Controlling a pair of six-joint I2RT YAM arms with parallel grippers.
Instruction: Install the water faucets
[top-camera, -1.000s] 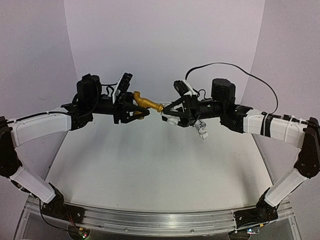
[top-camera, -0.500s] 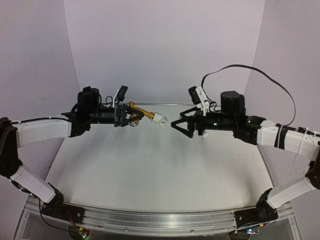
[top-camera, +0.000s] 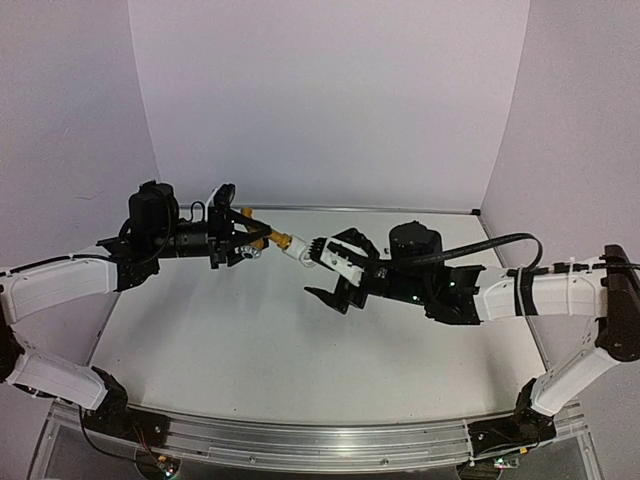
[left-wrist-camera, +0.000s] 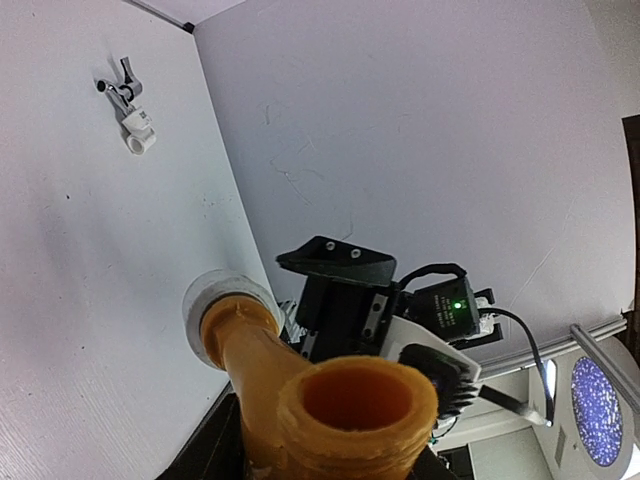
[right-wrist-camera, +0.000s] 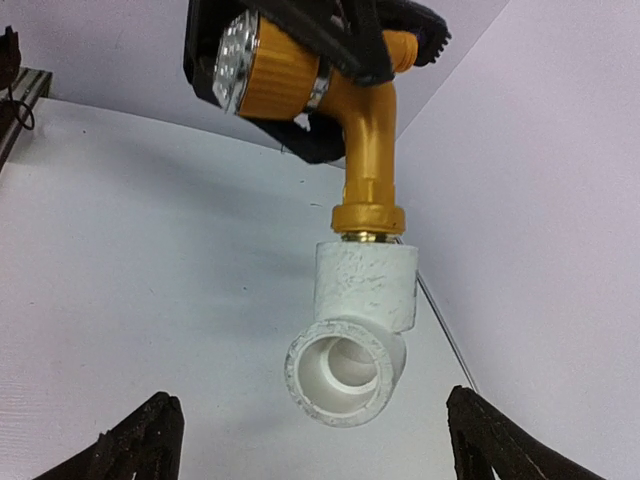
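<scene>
The brass faucet (top-camera: 270, 238) is held off the table (top-camera: 250, 340) by the left gripper (top-camera: 250, 240), whose jaws are clamped on the faucet body near its handle, approx. mid-table toward the back wall. A white elbow fitting (top-camera: 300, 250) is seen seated on the faucet's threaded end; in the right wrist view it sits below the gold nut w/ its open mouth turned toward the camera. The right gripper (top-camera: 313, 267) is placed just beside that fitting, jaws spread wide, w/ 1 fingertip (right-wrist-camera: 140, 440) at each side & neither touching it; nothing is held. The 2 arms are reached in toward each other from opposite sides. In the left wrist view the silver faucet (left-wrist-camera: 118, 88) is seen lying on the table, well apart from both grippers, w/ a 2nd white fitting (left-wrist-camera: 138, 130) at its end; whether those 2 are joined can't be told
</scene>
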